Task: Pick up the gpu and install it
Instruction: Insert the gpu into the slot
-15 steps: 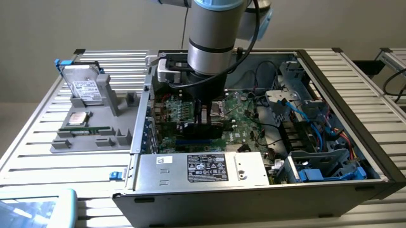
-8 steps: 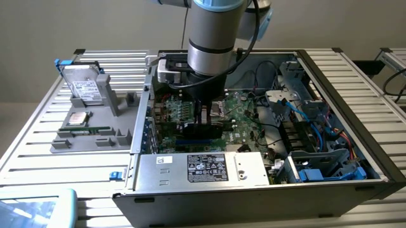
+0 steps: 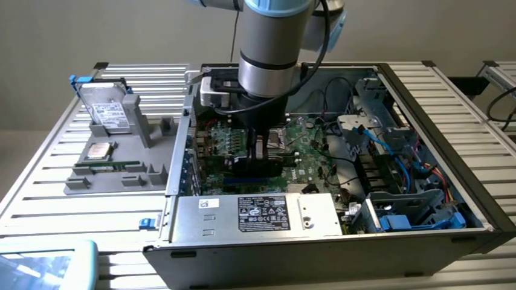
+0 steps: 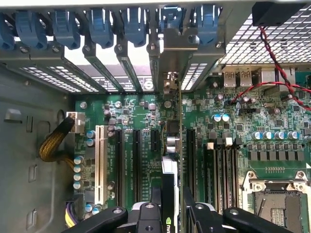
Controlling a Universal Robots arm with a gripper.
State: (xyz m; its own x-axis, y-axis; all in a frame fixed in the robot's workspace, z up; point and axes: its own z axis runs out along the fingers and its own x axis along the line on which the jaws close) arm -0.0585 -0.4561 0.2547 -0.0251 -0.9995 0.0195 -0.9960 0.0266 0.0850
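Our gripper was clamped on the gpu, so pickup was done. It stood edge-on over the motherboard slots beneath; we judged seating unfinished.

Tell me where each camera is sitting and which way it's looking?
Exterior view: off the arm, high up, looking down into the open grey metal computer case; the silver tubular robot arm and black gripper show.
Wrist view: on the wrist, looking past the black fingers at the flat green motherboard.
Shared: both see that motherboard and the green gpu card with its black cooler, clamped in the gripper.
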